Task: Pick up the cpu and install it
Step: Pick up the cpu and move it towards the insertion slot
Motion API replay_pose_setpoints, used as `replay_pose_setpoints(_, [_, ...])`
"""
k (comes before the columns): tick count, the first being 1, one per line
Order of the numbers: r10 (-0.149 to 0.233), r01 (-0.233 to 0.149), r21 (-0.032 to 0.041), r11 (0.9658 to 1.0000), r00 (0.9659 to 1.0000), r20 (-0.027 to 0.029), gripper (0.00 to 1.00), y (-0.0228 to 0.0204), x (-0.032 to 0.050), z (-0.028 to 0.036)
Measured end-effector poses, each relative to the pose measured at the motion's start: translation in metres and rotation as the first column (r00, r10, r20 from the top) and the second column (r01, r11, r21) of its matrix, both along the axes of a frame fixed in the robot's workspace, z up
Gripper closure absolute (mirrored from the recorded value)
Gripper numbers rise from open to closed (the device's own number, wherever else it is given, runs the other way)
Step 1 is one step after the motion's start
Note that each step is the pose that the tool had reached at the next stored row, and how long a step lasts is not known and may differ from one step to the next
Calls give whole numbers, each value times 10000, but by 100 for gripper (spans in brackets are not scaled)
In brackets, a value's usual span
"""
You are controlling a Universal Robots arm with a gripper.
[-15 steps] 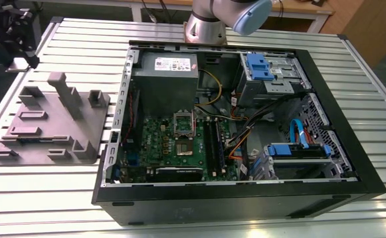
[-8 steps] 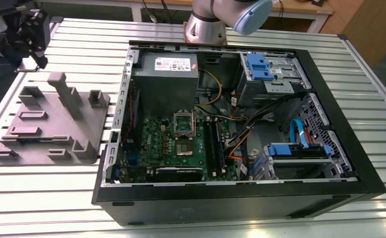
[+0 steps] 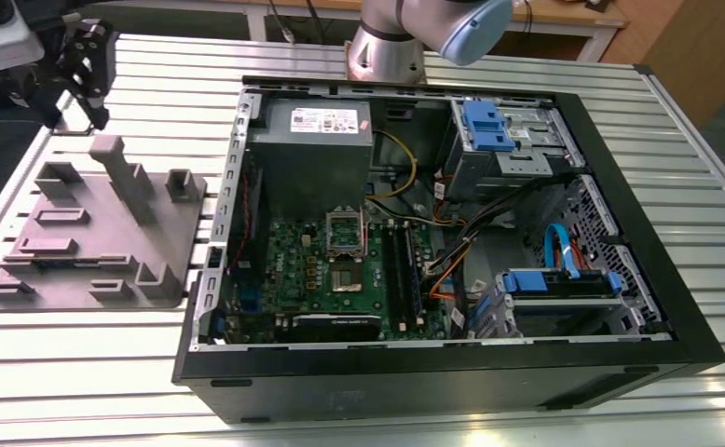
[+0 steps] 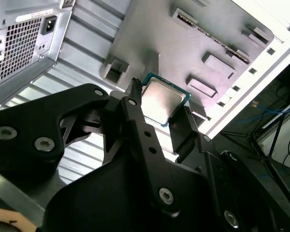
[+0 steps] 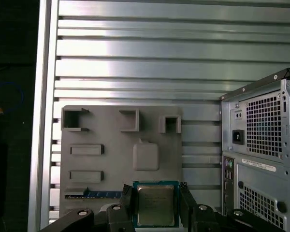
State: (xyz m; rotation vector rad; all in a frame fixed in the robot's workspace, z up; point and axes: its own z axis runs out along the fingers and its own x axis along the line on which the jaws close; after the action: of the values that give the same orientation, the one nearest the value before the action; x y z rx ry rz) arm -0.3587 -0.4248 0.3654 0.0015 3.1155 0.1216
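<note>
The cpu point(image 5: 155, 204) is a small square chip with a silver-grey top and a thin teal rim, and it sits between the two black fingers of my gripper point(image 5: 155, 200). In the second wrist view the cpu point(image 4: 162, 100) is clamped at its edges by my gripper point(image 4: 160, 108), clear above the grey tray point(image 4: 183, 43). In the exterior view my gripper point(image 3: 89, 107) hangs at the far left, above the back end of the tray point(image 3: 89, 233). The green circuit board point(image 3: 325, 279) with its dark square socket point(image 3: 344, 277) lies inside the open computer case.
The black computer case point(image 3: 462, 372) lies open on the slatted aluminium table point(image 3: 711, 410), with a power supply point(image 3: 310, 140), blue drive brackets point(image 3: 487, 126) and loose cables inside. The tray point(image 5: 111, 159) carries raised blocks and a tall square-topped post point(image 5: 146, 157). The case's rear panel point(image 5: 261, 145) is close beside my gripper.
</note>
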Motion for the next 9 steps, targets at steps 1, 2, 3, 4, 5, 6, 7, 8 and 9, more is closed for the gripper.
replay_pose_setpoints(1, [0,0,-1,10000,10000,-1,53,0,27,1])
replay_pose_setpoints(2, [1,-1,0,10000,10000,0,53,0,52,0])
replay_pose_setpoints(3, [0,0,-1,10000,10000,-1,53,0,76,1])
replay_pose_setpoints(4, [1,-1,-1,10000,10000,0,53,0,99,0])
replay_pose_setpoints(5, [0,0,-1,10000,10000,-1,53,0,123,1])
replay_pose_setpoints(6, [0,0,0,10000,10000,0,53,0,147,0])
replay_pose_setpoints(7, [0,0,0,10000,10000,0,53,0,173,0])
replay_pose_setpoints(8, [0,0,0,10000,10000,0,53,0,198,0])
replay_pose_setpoints(9, [0,0,0,10000,10000,0,53,0,221,0])
